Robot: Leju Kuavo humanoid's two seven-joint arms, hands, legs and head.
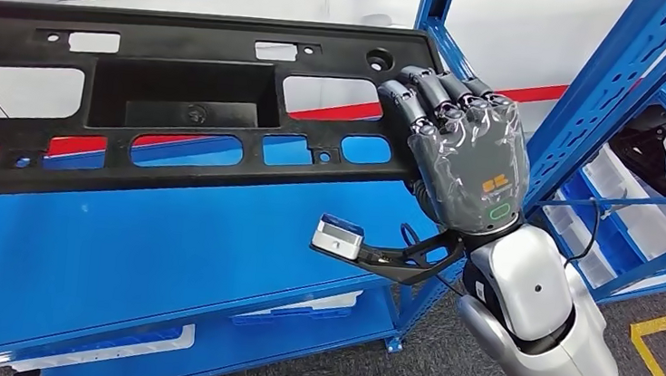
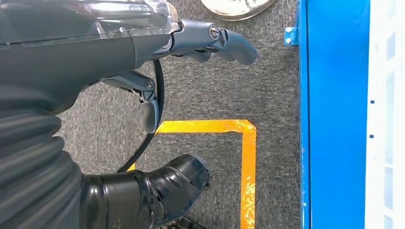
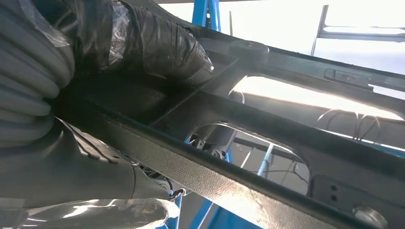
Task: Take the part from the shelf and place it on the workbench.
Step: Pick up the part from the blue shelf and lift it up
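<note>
Head view, L to R: long black plastic panel w/ rectangular cut-outs and a deep central recess [image 1: 183,93] spans the upper left and centre of the frame, lying roughly level and tilted a bit, above the blue metal shelf board [image 1: 170,246]. Red/white surface shows through its openings. Panel's right end sits at upper centre, where the right hand [image 1: 460,154], dark grey w/ clear film wrap over its back, grasps it: fingers [image 1: 429,92] hook over the top edge by a round hole, palm against the panel end. Below the hand, a small blue-and-silver camera block on a black bracket [image 1: 370,246] sticks out toward frame left. Silver forearm [image 1: 544,334] runs to lower right. Blue perforated shelf upright [image 1: 610,94] slants across the upper right; more blue racking w/ dark parts behind it at far right. Grey carpet floor w/ yellow tape line [image 1: 660,353] at lower right.

Left wrist view: left hand [image 2: 143,62] hangs over grey carpet, fingers [image 2: 229,40] released, mostly straight, holding nothing. Yellow tape corner [image 2: 243,143] mid-frame; blue shelf edge [image 2: 329,114] at right.

Right wrist view: thumb in black wrap [image 3: 162,45] presses on the panel's underside rib at upper left; panel bars run diagonally across the frame.
</note>
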